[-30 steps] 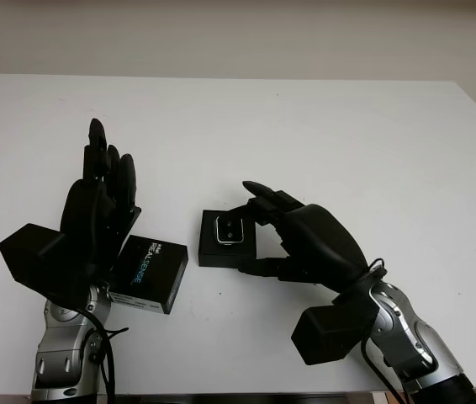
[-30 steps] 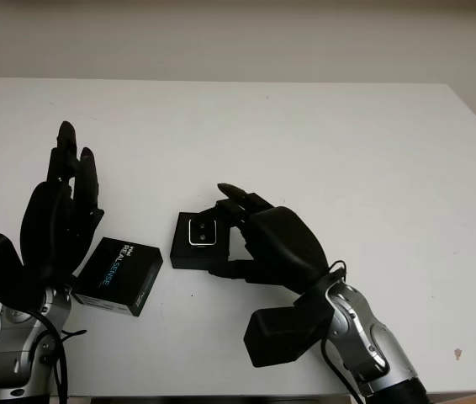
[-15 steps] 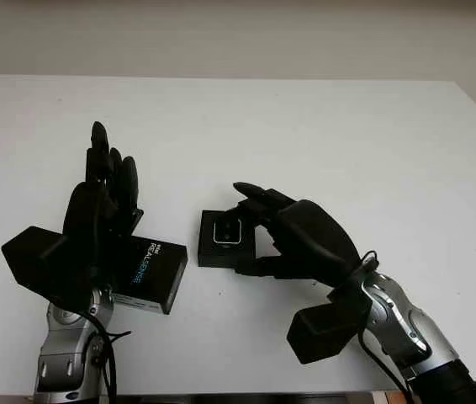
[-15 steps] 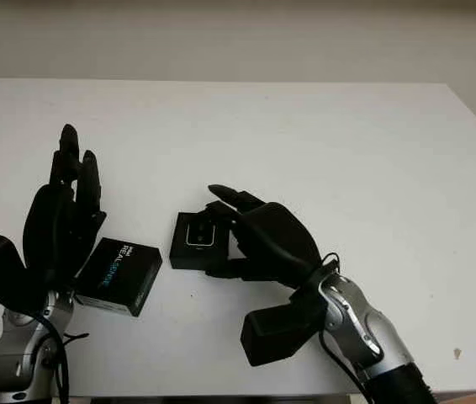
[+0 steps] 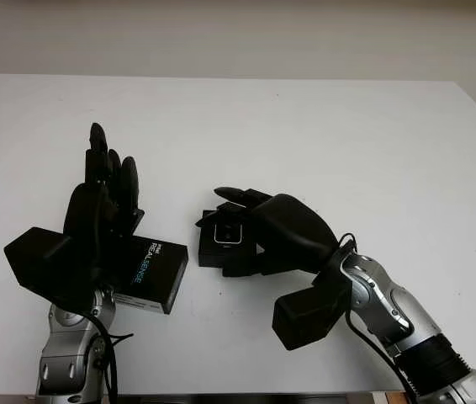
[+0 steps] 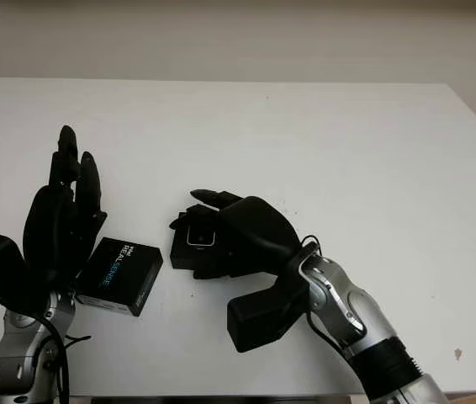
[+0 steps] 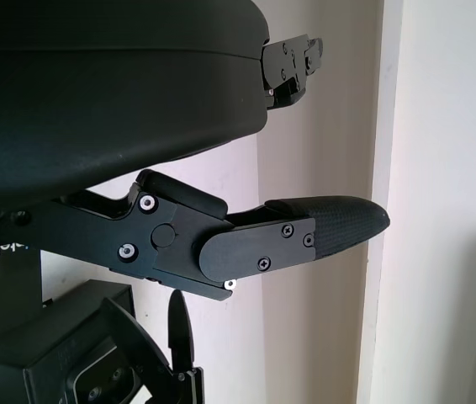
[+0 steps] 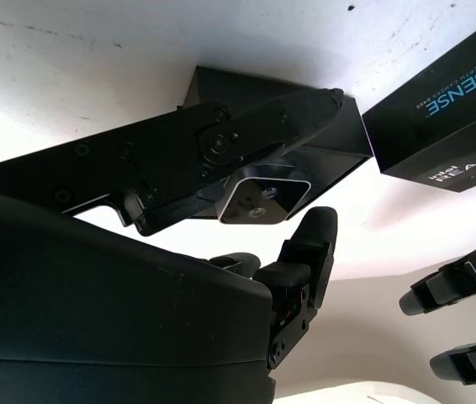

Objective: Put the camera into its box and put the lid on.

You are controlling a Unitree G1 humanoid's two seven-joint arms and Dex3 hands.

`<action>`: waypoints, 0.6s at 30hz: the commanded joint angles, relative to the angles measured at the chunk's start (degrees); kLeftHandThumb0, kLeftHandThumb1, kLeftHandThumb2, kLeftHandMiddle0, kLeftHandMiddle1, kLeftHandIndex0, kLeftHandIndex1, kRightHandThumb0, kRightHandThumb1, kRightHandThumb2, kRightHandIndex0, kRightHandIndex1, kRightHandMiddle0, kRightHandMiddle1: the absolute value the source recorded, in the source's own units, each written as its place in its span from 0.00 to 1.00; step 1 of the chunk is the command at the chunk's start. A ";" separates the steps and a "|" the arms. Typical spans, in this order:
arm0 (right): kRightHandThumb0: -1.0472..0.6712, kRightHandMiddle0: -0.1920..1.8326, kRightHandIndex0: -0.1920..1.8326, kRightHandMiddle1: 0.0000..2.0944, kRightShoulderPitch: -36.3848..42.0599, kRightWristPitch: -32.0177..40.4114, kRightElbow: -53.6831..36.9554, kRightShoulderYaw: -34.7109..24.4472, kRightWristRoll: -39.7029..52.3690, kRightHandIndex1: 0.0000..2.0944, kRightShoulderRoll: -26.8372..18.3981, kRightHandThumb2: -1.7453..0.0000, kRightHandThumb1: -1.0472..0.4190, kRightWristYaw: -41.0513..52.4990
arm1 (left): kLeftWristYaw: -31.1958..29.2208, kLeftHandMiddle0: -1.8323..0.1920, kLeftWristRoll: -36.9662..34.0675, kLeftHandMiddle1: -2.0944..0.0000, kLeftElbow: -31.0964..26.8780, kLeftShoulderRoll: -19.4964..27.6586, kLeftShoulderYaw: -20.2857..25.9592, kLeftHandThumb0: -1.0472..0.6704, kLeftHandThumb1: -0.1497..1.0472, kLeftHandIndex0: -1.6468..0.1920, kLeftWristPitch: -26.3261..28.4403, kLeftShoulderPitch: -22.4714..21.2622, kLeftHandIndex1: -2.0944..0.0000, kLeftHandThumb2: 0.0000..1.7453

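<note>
On the white table [image 5: 322, 135], near its front edge, the right robot hand [image 5: 259, 231] curls over the black box [image 5: 213, 254], fingers open around the small silver camera [image 5: 228, 235] that sits at the box's open top. From the right wrist, the camera [image 8: 265, 196] shows ungripped, seated in the box [image 8: 246, 93]. Just to the left, the lid [image 5: 148, 274], printed REALSENSE, lies on the table. The left robot hand [image 5: 103, 210] stands upright just beside the lid, open and holding nothing.
</note>
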 commanded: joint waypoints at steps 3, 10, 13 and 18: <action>0.23 0.27 0.25 0.32 -0.55 0.30 0.04 -0.13 0.58 0.05 -0.31 0.97 0.02 0.51 | 0.04 1.00 0.18 1.00 -1.15 -0.12 -0.04 0.17 1.00 1.00 -0.43 0.16 1.00 0.32; 0.22 0.23 0.24 0.30 0.21 2.03 -0.64 -0.73 1.01 0.04 -0.93 0.95 0.00 2.61 | 0.08 1.00 0.26 1.00 -1.31 0.08 0.01 0.18 1.00 1.00 0.11 -0.16 1.00 0.33; 0.21 0.18 0.21 0.25 0.78 3.37 -0.68 -0.98 0.89 0.02 -1.28 0.92 0.00 3.22 | -0.04 1.00 0.15 1.00 -1.05 0.17 0.13 0.17 1.00 1.00 -0.08 -0.33 1.00 0.32; 0.16 0.06 0.09 0.08 1.01 6.83 -0.37 -0.58 -1.88 0.01 -2.44 0.80 0.00 3.16 | -0.33 1.00 0.15 1.00 -0.92 0.47 0.30 0.17 1.00 1.00 -0.34 -0.41 1.00 0.31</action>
